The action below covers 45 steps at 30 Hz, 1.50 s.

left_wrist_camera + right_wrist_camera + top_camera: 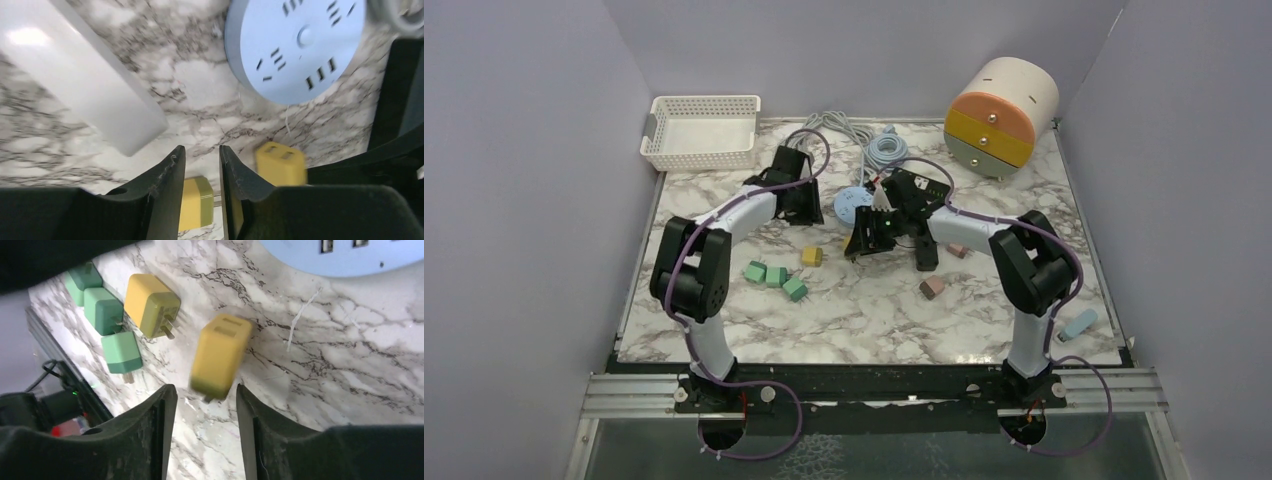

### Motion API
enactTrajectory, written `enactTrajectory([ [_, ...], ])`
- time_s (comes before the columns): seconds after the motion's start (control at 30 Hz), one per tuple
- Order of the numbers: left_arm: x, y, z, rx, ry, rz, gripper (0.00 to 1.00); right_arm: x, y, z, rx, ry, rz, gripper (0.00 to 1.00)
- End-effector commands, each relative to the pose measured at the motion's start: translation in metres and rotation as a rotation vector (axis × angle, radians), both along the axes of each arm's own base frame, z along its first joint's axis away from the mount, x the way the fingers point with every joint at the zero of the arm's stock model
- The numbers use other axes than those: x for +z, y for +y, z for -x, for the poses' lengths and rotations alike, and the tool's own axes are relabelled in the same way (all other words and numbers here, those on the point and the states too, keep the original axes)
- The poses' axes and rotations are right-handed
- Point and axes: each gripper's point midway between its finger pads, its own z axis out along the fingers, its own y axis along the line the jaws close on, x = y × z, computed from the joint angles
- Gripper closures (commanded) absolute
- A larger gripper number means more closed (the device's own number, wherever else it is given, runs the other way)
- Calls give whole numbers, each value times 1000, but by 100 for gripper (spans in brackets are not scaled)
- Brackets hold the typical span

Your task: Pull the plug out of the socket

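Black right gripper [205, 390]. The mustard-yellow plug [220, 355] just ahead of its fingertips is blurred. Second yellow plug [150, 305] ahead-left of that gripper, two-tone with a darker olive prong face. Green plugs [102, 310] further left, shades from teal to mint. Round socket [295, 45] is pale blue with dark slots, ahead-right of the black left gripper [201, 150]. Table [874, 320] is white marble with grey veining. Basket [702, 130] white. Drawer unit [1001, 115] is cream with orange, yellow and grey-green fronts. Walls [524, 200] lavender.
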Motion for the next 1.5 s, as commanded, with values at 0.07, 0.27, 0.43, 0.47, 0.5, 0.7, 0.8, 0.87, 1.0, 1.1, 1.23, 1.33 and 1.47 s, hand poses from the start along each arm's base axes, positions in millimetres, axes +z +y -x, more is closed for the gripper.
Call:
enactTrajectory([
  [0.07, 66, 35, -37, 90, -179, -16, 65, 51, -18, -19, -17, -170, -2, 26],
  [0.27, 73, 41, -38, 94, -187, -2, 65, 78, -126, -42, -235, -223, 80, 23],
  [0.43, 89, 2, -34, -36, -251, -24, 65, 37, -234, -34, -459, -118, 341, 23],
  [0.47, 90, -10, -31, -62, -255, -15, 65, 27, -244, -29, -480, -81, 363, 23],
  [0.5, 91, -23, -27, -93, -254, -1, 65, 18, -251, -25, -501, -49, 376, 25],
  [0.7, 85, -87, -4, -223, -234, 44, 65, -18, -262, -27, -542, 19, 422, 42],
  [0.8, 82, -98, 2, -241, -223, 55, 66, -28, -262, -31, -529, 28, 434, 47],
  [0.87, 82, -100, 3, -244, -223, 57, 66, -33, -263, -30, -520, 38, 443, 51],
  [1.0, 89, -120, 12, -321, -244, 77, 66, -49, -265, -15, -478, 92, 487, 53],
  [1.1, 91, -142, 30, -410, -253, 89, 66, -56, -265, 1, -447, 127, 546, 53],
  [1.23, 84, -159, 49, -476, -237, 93, 66, -64, -255, 28, -384, 173, 608, 51],
  [1.33, 83, -164, 59, -500, -227, 110, 66, -63, -247, 40, -377, 188, 610, 48],
  [1.47, 98, -183, 76, -585, -265, 153, 66, -25, -258, 11, -460, 56, 642, 34],
])
